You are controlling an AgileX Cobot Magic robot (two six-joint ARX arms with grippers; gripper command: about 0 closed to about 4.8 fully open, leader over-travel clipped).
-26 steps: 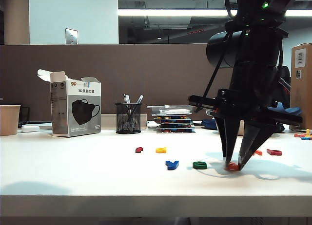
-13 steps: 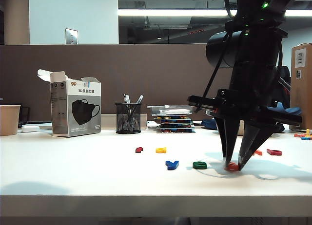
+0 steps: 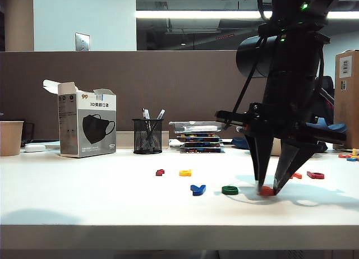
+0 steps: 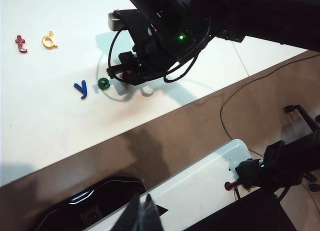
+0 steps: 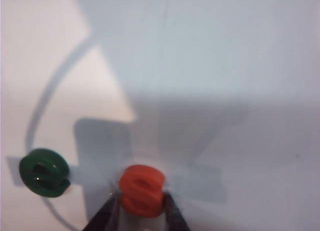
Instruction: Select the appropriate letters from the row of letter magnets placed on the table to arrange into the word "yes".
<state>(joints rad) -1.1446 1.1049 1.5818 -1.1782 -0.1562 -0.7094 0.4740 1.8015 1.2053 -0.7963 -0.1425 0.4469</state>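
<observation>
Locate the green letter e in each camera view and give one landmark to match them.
Exterior view: green e lies on the table, between the blue y and the right gripper.
Left wrist view: green e beside the blue y.
Right wrist view: green e beside the orange-red s, the shared landmark, between the fingers.

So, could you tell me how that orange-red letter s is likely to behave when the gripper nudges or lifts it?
The orange-red s lies flat between the right gripper fingertips, so it probably won't roll. It looks like small moulded plastic: likely stiff and light, apt to slide on the smooth white table.
</observation>
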